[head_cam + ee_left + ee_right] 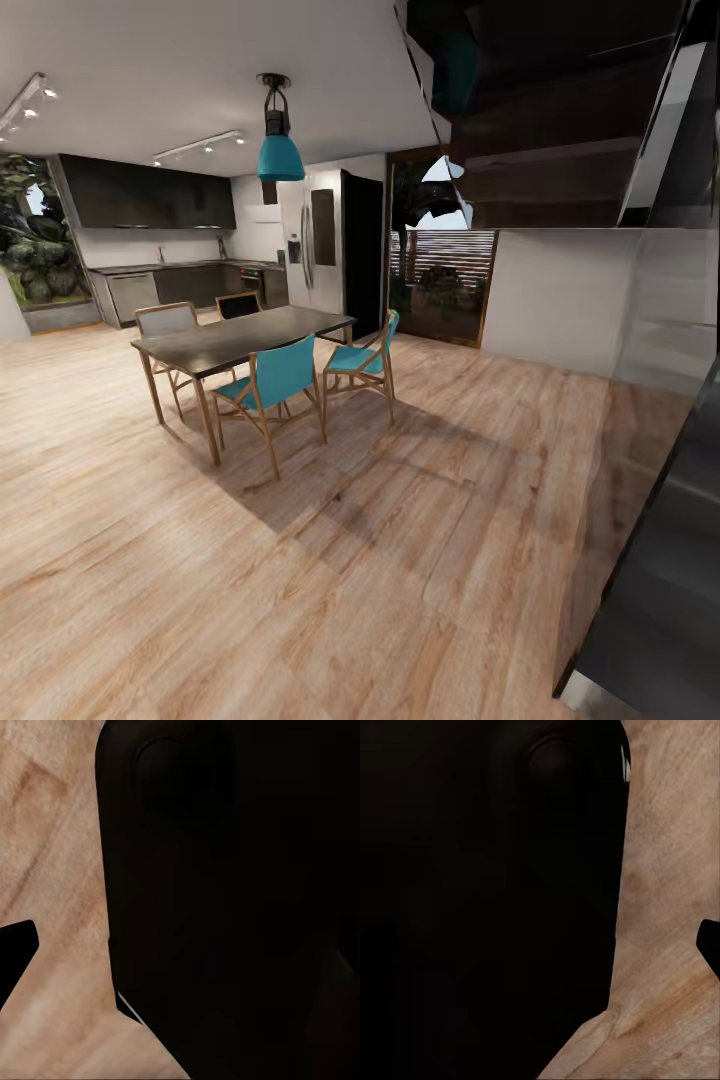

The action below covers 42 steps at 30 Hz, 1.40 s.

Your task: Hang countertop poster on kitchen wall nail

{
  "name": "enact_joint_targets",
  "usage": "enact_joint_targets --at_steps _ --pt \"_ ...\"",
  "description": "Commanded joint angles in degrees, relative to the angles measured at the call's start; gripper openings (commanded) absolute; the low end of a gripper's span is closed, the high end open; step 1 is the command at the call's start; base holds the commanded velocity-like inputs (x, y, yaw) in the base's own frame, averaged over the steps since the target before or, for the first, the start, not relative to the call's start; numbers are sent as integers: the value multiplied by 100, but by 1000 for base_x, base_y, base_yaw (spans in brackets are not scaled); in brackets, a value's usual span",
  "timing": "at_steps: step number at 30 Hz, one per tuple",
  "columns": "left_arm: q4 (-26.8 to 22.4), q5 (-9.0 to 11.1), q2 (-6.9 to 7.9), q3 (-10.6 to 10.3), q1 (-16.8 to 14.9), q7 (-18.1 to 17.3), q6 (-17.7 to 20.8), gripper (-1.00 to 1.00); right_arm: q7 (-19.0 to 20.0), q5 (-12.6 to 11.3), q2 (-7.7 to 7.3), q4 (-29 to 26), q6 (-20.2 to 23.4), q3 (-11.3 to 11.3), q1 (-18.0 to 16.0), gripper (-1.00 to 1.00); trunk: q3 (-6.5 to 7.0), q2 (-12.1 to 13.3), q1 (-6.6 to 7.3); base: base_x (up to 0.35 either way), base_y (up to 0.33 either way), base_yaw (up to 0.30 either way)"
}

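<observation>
- Kitchen countertop (165, 267): grey worktop along the far wall, beyond the dining table (240, 340) and its teal chairs (275, 385); no poster can be made out on it at this range
- Wooden floor (330, 560): open route to the kitchen
- Left and right grippers: jaw state cannot be told from the dark wrist views

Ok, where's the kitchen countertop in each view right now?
Head: kitchen countertop far back left, beyond the dining table.
Left wrist: dark robot part over wood floor.
Right wrist: dark robot part over wood floor.
Shared landmark: wood floor.
</observation>
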<state>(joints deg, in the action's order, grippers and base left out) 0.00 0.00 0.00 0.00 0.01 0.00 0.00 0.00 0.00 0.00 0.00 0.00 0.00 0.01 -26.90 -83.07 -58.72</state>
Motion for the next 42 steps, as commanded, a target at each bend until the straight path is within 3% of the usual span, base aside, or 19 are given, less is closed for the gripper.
enact_joint_targets --at_steps 1,25,27,36,37,42 --pt "0 0 0 0 -1 0 0 100 0 0 0 0 0 0 -1 100 -3 -1 0 0 0 0" --pt "-42 9 -37 5 28 -21 -7 100 5 -17 -34 -20 -18 4 -43 100 -3 -1 0 0 0 0" --pt "-106 4 -64 14 93 -2 -12 100 -3 -12 -91 -86 -83 -15 -109 100 -3 -1 0 0 0 0" --pt "-391 -4 176 42 330 15 -13 100 -8 -5 -206 -380 -372 -26 -372 100 -3 -1 0 0 0 0" --pt "-2400 -5 195 43 332 14 -14 100 -8 -3 -208 -2056 -1009 -26 -375 100 -3 -1 0 0 0 0" --pt "-3382 -8 252 44 339 5 -15 100 -9 6 -253 -2758 -1043 -26 -384 100 -3 -1 0 0 0 0"
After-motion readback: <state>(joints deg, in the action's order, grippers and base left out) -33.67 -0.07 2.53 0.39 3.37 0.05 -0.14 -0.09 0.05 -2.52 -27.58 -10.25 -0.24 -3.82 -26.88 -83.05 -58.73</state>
